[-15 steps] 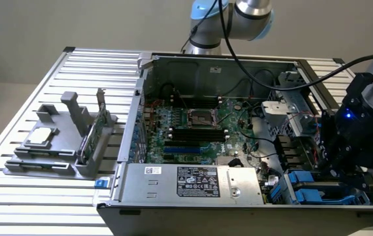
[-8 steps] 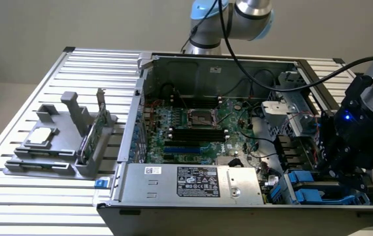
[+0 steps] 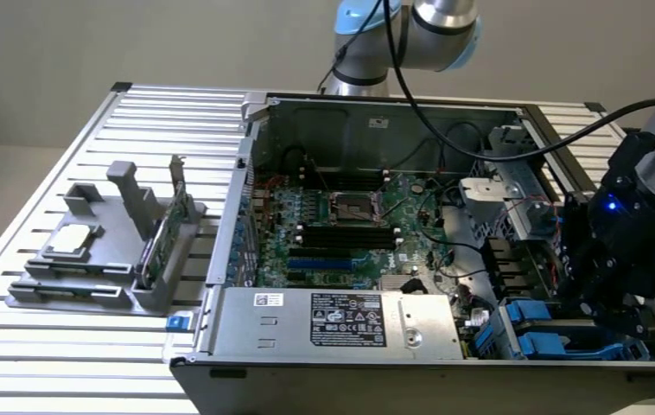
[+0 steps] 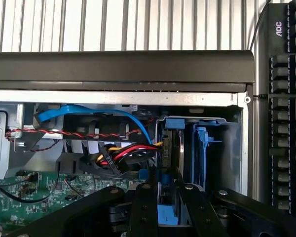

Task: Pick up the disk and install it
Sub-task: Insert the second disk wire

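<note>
My gripper (image 4: 160,190) hangs in the drive bay (image 3: 558,333) at the corner of the open computer case (image 3: 443,233). Its fingers (image 4: 143,197) stand slightly apart either side of the disk (image 4: 168,148), touching it or not I cannot tell. The disk stands on edge in the bay just ahead of my fingertips, silver-grey with a blue bracket. The wrist view shows coloured cables (image 4: 123,153) plugged beside it; the exterior view shows the motherboard (image 3: 340,225) further off, and a grey rack (image 3: 109,251) outside the case.

Even indoor light, dim case interior, blurred near foreground
</note>
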Tool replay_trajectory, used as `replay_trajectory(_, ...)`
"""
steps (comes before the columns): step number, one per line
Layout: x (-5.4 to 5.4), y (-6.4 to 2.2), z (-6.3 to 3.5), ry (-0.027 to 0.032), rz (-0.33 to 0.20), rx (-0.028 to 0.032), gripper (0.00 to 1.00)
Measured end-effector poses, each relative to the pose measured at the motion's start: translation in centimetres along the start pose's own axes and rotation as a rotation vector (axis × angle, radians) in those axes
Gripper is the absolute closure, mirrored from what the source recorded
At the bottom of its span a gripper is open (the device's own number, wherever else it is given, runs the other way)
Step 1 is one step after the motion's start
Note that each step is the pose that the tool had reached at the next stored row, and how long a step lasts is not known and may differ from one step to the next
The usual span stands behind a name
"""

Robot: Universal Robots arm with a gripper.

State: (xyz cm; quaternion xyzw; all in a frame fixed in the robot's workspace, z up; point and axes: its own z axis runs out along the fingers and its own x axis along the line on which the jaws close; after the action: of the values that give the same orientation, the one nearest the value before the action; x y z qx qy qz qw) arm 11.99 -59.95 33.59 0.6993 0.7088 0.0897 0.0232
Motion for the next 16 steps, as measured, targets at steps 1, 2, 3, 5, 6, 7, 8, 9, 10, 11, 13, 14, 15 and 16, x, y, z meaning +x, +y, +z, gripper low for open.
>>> replay_trajectory(1,0.0,0.01,-0.19,-0.0001,0.0,0.0,0.75)
replay_trajectory(2,0.0,0.0,-0.37,0.0,0.0,0.0,0.75)
replay_trajectory(3,0.0,-0.05,-0.55,0.0,0.0,0.0,0.75)
replay_trajectory(5,0.1,-0.34,-0.83,0.0,0.0,0.0001,0.75)
replay_trajectory(6,0.1,-0.68,-0.95,0.0001,0.0,0.0,0.75)
replay_trajectory(7,0.1,-1.0,-1.08,0.0001,-0.001,0.0001,0.75)
replay_trajectory(8,0.1,-1.31,-1.2,0.0,-0.001,0.0001,0.75)
replay_trajectory(9,0.1,-1.62,-1.31,0.0001,-0.001,0.0001,0.75)
replay_trajectory(10,0.1,-1.94,-1.43,0.0002,-0.002,0.0001,0.75)
replay_trajectory(11,0.2,-2.24,-1.55,0.0004,-0.002,0.0002,0.75)
replay_trajectory(13,0.2,-2.86,-1.82,0.0005,-0.003,0.0003,0.75)
replay_trajectory(14,0.2,-3.12,-1.94,0.0007,-0.003,0.0002,0.75)
replay_trajectory(15,0.2,-3.31,-1.99,0.001,-0.004,-0.0003,0.75)
replay_trajectory(16,0.2,-3.38,-2.0,0.0017,-0.005,-0.0015,0.75)
